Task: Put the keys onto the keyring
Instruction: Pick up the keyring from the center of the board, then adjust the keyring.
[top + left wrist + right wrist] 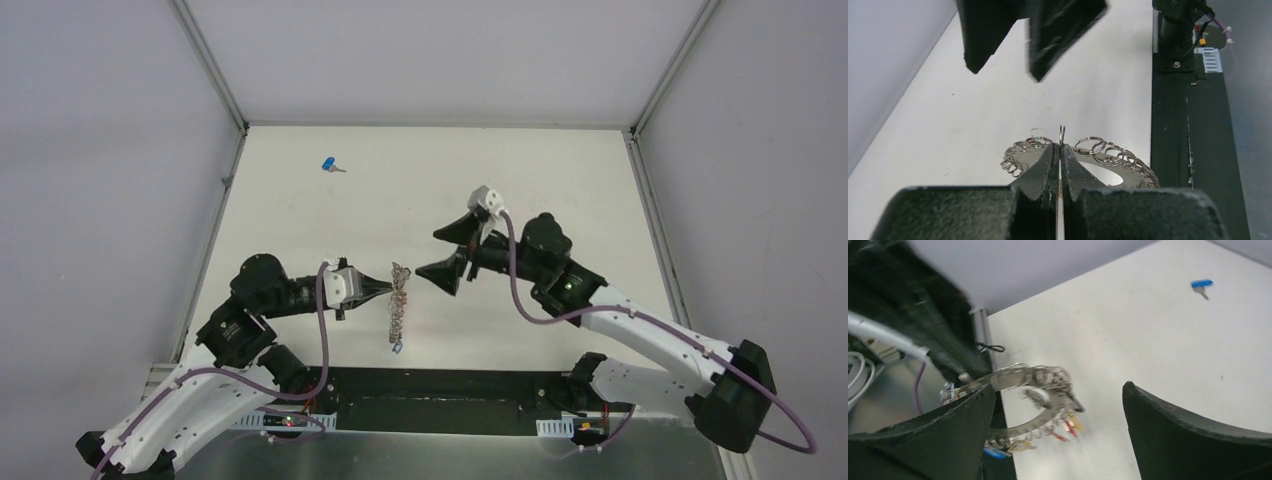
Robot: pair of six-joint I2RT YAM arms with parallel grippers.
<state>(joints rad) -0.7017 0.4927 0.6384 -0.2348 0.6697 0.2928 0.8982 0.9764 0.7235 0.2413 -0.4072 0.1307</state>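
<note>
Keyring, grey, fringed with silver rings and coloured keys, clamped in left gripper; right gripper spread wide.

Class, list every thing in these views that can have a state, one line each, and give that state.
left claw: shut on the keyring.
right claw: open, holding nothing, beside the keyring.
keyring: pinched at its edge by the left claw.
blue key: loose on the table, apart from the keyring, not yet on it.
</note>
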